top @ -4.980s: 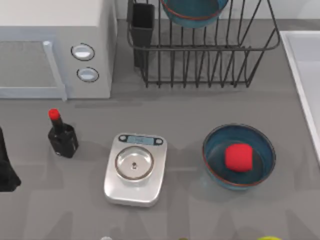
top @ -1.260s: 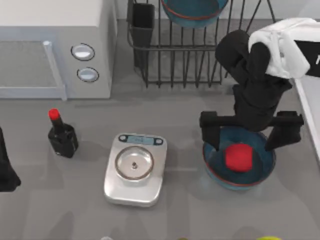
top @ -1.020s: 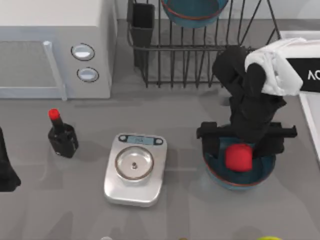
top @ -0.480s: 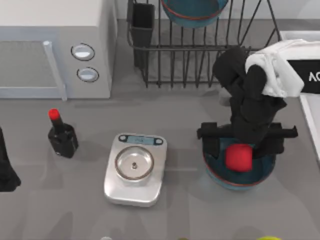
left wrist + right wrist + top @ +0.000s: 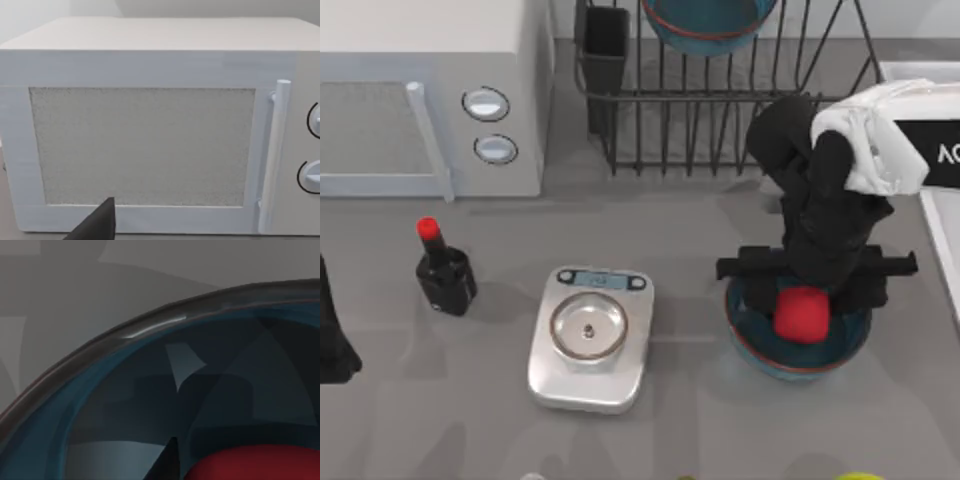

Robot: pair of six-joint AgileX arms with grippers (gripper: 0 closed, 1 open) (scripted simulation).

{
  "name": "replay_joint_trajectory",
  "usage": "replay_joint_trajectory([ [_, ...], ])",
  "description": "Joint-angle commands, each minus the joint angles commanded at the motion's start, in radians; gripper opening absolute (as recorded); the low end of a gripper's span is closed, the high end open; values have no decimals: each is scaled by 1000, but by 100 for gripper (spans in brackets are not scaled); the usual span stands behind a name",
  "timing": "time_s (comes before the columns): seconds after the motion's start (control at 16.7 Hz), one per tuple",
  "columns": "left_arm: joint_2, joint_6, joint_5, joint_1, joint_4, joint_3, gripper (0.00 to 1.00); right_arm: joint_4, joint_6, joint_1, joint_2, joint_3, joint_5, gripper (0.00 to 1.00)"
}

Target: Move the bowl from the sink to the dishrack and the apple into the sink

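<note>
A deep-blue bowl [image 5: 760, 340] with a red-brown rim stands on the grey counter right of centre, and the red apple [image 5: 802, 315] lies inside it. My right gripper [image 5: 805, 298] reaches down into this bowl, its black fingers pressed against either side of the apple. Close up in the right wrist view I see the bowl's rim and inner wall [image 5: 150, 370] and the top of the apple [image 5: 250, 462]. A second, look-alike bowl [image 5: 705, 20] rests in the black wire dishrack [image 5: 720, 120] at the back. At the right edge runs the pale sink [image 5: 940, 240]. My left gripper [image 5: 330, 345] is parked at the far left.
A white microwave [image 5: 420, 90] fills the back left and faces the left wrist camera [image 5: 150, 150]. A red-capped black bottle [image 5: 444, 270] and a silver scale [image 5: 588, 338] stand on the counter. The dishrack's cutlery cup [image 5: 605, 50] is at its left end. A yellow-green item [image 5: 860, 477] peeks in at the front edge.
My right arm came in from the right and lowered its wide-open gripper into the bowl. The fingers closed in on the apple, which shifted slightly right. The left arm stayed still.
</note>
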Motion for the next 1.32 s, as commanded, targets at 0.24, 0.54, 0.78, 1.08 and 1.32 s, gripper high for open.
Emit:
replay_joint_trajectory([
  [0.24, 0, 0, 0, 0, 0, 0, 100, 0, 0, 0, 0, 0, 0, 0],
  [0.54, 0, 0, 0, 0, 0, 0, 100, 0, 0, 0, 0, 0, 0, 0],
  [0.78, 0, 0, 0, 0, 0, 0, 100, -75, -2, 6, -83, 38, 26, 0],
  [1.08, 0, 0, 0, 0, 0, 0, 100, -284, -4, 7, -134, 180, 24, 0],
  [1.32, 0, 0, 0, 0, 0, 0, 100, -420, -7, 4, -181, 279, 25, 0],
])
